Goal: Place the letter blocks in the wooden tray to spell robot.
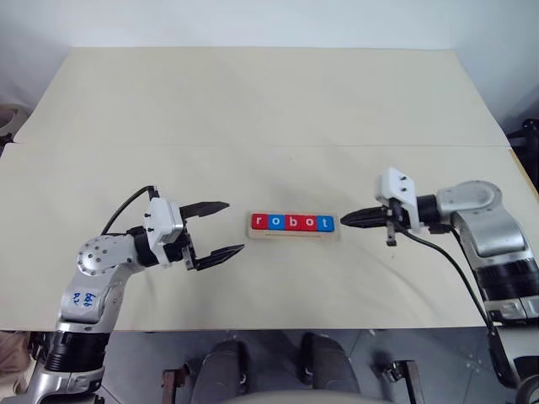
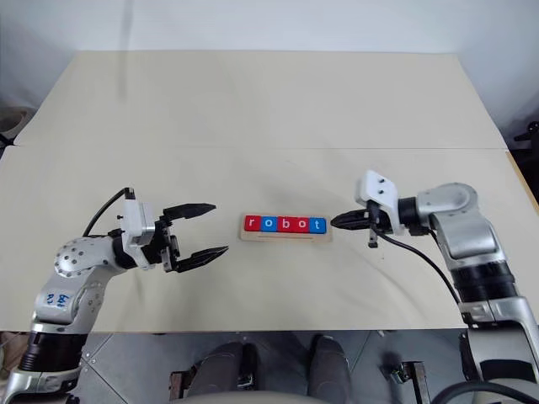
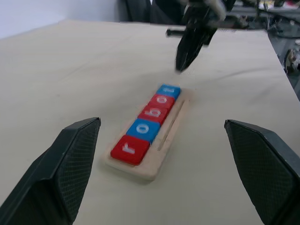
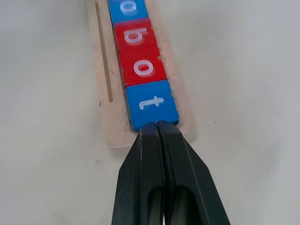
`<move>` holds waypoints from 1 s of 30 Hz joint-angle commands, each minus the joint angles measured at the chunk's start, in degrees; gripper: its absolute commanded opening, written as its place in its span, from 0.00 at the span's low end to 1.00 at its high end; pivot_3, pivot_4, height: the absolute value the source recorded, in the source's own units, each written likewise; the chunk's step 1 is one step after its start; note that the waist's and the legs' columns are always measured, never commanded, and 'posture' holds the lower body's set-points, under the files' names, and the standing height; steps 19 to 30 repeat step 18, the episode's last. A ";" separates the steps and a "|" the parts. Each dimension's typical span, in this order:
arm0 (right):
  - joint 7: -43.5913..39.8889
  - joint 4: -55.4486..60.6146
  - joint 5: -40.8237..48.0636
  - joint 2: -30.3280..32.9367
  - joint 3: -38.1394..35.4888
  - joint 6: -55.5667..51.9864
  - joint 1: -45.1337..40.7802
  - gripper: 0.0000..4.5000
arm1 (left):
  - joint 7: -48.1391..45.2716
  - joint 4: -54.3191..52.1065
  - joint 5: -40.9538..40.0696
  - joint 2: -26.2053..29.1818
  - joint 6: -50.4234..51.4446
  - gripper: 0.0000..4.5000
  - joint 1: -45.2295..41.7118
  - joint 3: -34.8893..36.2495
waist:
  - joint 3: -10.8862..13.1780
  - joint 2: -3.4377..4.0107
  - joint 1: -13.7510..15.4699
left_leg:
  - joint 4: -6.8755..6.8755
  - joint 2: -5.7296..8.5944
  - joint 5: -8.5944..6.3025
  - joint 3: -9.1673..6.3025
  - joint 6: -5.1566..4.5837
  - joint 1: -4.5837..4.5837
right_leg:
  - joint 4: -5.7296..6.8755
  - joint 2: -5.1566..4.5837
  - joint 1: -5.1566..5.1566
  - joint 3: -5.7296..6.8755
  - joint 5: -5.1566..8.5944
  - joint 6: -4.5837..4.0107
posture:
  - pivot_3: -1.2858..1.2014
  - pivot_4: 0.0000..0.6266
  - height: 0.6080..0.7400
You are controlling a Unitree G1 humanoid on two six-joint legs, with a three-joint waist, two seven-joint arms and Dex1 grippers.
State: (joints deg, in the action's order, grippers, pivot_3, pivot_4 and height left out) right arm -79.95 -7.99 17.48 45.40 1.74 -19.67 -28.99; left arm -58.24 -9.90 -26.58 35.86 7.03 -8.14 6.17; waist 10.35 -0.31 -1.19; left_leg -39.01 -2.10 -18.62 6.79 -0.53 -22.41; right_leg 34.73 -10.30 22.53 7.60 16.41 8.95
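— Looking finished? Five letter blocks (image 1: 292, 222) sitting in a row in the wooden tray (image 1: 294, 235), reading r, o, b, o, t — red, blue, red, red, blue — near the middle of the table (image 1: 253, 109), somewhat closer to its near edge.

— Nearly. Right gripper (image 4: 157, 125) clenched on nothing, tips pressed together and sitting at the tray's right end, right by the outer edge of the blue t block (image 4: 151, 104). Probably squaring up the row — judging by that pose.

— Best way of doing it?

— Nudging gently along the tray's length, staying low and in line with the row. Pushing too hard or off-line risking sliding the whole tray across the table or popping a block out of the slot.

— And the arm?

— Reaching in from the table's right side, forearm bent inward, fingers pointing left toward the tray and tilting slightly downward.

— Other side?

— Left gripper (image 1: 216, 227) released, fingers (image 3: 65, 173) spread wide, pointing roughly level at the tray's r end from the left, near but apart from it, touching nothing.
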 commanded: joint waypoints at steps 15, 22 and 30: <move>2.64 11.14 10.42 -2.15 -14.98 16.55 17.78 1.00 | -4.97 12.38 2.06 3.63 -7.27 1.00 -5.30 3.37 | 0.00 0.00 0.97 | -0.02 0.00 0.00 0.04 0.00 0.08 | 0.07 0.00 -0.02 -0.05 0.00 0.00 | 0.52 0.24 1.00; 3.94 9.96 9.95 -2.02 -14.69 17.13 17.21 1.00 | -4.75 12.77 2.08 3.40 -7.55 1.00 -5.76 3.60 | 0.00 0.00 1.00 | -0.03 0.01 0.00 0.04 -0.01 0.07 | 0.06 0.00 -0.03 -0.05 0.00 0.00 | 0.52 0.24 1.00; 3.94 9.96 9.95 -2.02 -14.69 17.13 17.21 1.00 | -4.75 12.77 2.08 3.40 -7.55 1.00 -5.76 3.60 | 0.00 0.00 1.00 | -0.03 0.01 0.00 0.04 -0.01 0.07 | 0.06 0.00 -0.03 -0.05 0.00 0.00 | 0.52 0.24 1.00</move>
